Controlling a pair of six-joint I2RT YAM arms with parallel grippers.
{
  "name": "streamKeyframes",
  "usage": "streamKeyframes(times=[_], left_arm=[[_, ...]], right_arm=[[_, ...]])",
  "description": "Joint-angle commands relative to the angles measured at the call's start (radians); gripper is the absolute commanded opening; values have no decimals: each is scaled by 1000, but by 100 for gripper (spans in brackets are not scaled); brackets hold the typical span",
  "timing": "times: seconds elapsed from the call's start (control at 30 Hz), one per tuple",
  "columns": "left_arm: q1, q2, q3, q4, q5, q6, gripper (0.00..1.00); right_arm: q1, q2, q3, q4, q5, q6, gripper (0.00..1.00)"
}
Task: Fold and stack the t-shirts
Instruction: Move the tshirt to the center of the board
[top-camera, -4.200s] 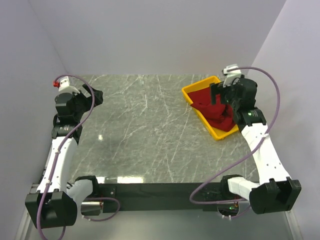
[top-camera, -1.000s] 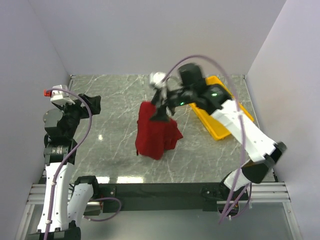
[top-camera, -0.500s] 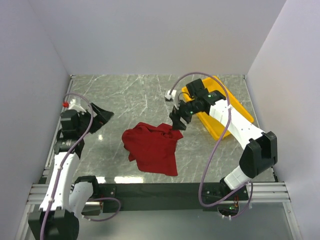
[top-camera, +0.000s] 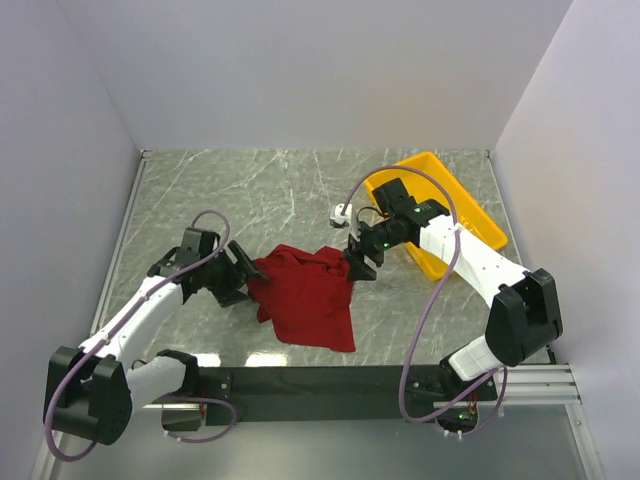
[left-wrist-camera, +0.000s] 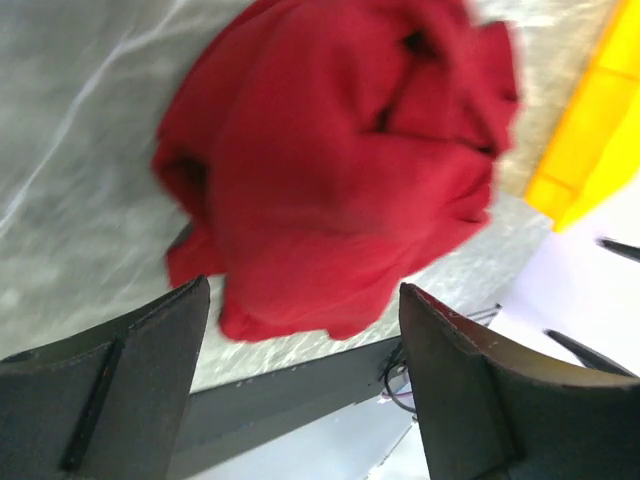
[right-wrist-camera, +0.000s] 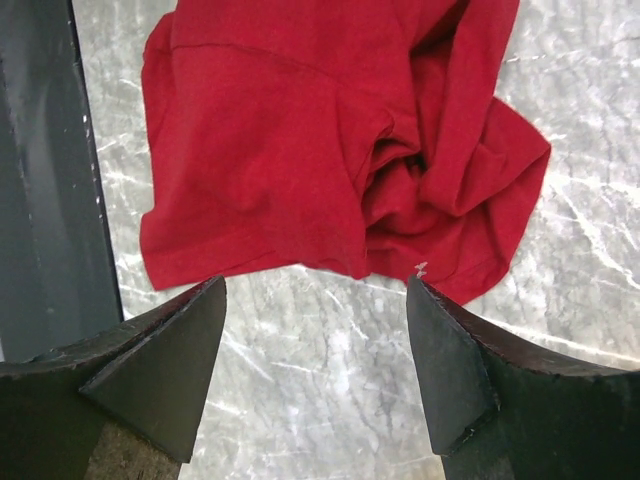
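You see a crumpled dark red t-shirt (top-camera: 305, 295) lying on the marble table (top-camera: 230, 190), near the yellow tray (top-camera: 468, 208). Your left gripper (top-camera: 245, 278) and right gripper (top-camera: 358, 265) flank it, both spread wide, apparently gripping nothing; the left wrist view is blurred.

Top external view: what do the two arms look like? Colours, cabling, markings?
Left arm and right arm: white link shells, black joint housings. A mauve cable loops loosely along each. Small green lights show on the right arm. The left end effector and right end effector are black, each with two broad wedge-shaped fingers. No markings readable.
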Motion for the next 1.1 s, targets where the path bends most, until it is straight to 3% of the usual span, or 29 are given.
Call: streamKeyframes(times=[0.0, 0.17, 0.2, 0.37, 0.47, 0.5, 0.63, 0.9, 0.97, 1.0, 1.07], left_arm=[[-35, -12, 32, -120, -97, -85, 79], [-59, 106, 17, -16, -89, -106, 66], [-61, 129, 24, 36, -76, -106, 55], [-70, 250, 151, 45, -123, -17, 33], [-69, 276, 250, 7, -163, 52, 2], [-66, 273, 279, -5, -180, 70, 1], [-12, 266, 478, -47, -213, 156, 1], [284, 428, 655, 99, -54, 161, 3], [315, 510, 702, 116, -16, 176, 15], [339, 535, 722, 111, -3, 184, 33], [353, 575, 793, 56, -28, 234, 46]], right_arm=[[2, -40, -21, 74, -20, 24, 79], [2, -14, -18, 88, -40, 51, 78], [0, -14, -15, 87, -40, 52, 78], [-3, -29, -9, 73, -36, 40, 78], [-11, -41, -9, 65, -30, 35, 78], [-12, -47, -6, 60, -27, 34, 78], [-35, -70, 3, 53, -11, 29, 78], [-74, -57, 12, 89, 33, 48, 78], [-74, -29, 18, 106, 59, 75, 78], [-75, -18, 21, 119, 82, 83, 78], [-74, 18, 43, 113, 90, 77, 78]])
